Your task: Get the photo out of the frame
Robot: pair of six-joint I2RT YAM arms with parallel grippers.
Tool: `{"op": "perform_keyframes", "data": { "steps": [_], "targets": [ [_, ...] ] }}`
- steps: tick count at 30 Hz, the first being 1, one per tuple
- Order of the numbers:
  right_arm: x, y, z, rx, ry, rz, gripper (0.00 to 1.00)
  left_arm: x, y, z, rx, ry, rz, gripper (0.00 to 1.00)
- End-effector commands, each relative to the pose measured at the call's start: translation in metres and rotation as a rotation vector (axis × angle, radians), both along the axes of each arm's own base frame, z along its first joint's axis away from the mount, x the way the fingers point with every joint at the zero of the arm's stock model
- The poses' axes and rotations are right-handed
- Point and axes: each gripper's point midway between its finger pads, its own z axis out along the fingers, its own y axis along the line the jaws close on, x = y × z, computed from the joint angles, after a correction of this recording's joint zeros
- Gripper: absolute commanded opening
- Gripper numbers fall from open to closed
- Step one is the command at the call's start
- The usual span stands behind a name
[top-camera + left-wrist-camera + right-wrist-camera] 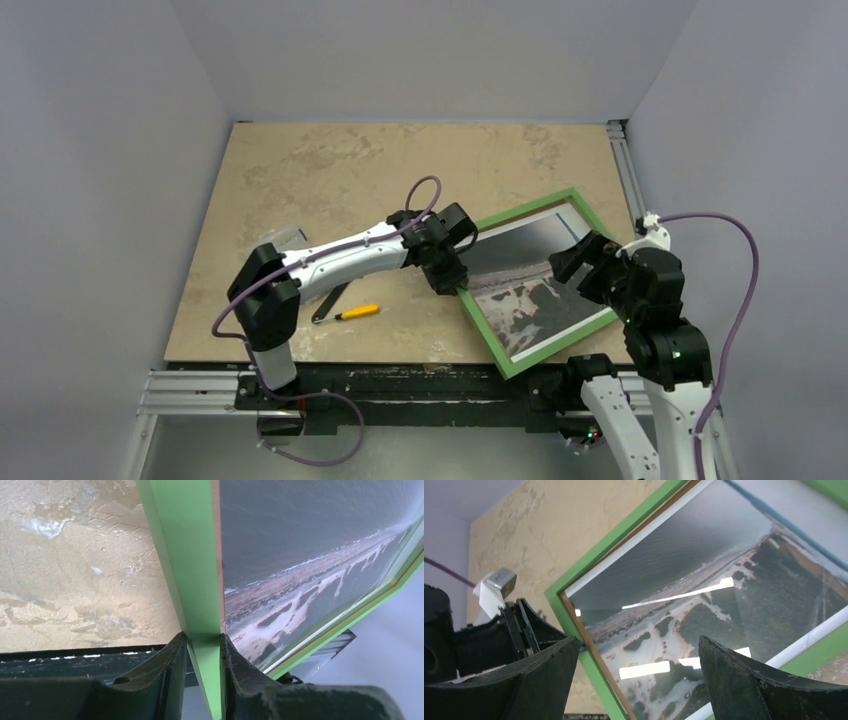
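Note:
The frame [485,338], bright green, lies tilted at the table's right front with the photo [520,285], a grey seashore print with a thin white border, inside it. My left gripper [447,284] is shut on the frame's left moulding [200,605], one finger on each side. The photo fills the right of the left wrist view [300,570]. My right gripper [577,262] is open above the frame's right part, its fingers wide apart over the photo [674,595]. The left gripper shows at the left of the right wrist view [519,625].
A yellow pen [358,311] and a dark flat tool [329,302] lie on the beige table [330,170] left of the frame. Aluminium rails [200,385] run along the near edge and the right side. Grey walls enclose the table.

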Motion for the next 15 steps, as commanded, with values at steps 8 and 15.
{"op": "perform_keyframes", "data": {
  "steps": [8,15],
  "targets": [
    [0.013,0.048,-0.043,0.085,0.070,0.284,0.87,0.003,-0.026,0.116,-0.287,-0.187,-0.148,0.00],
    [0.014,0.052,-0.049,0.079,0.084,0.317,0.87,0.016,-0.017,0.057,-0.232,-0.098,-0.137,0.00]
  ]
}}
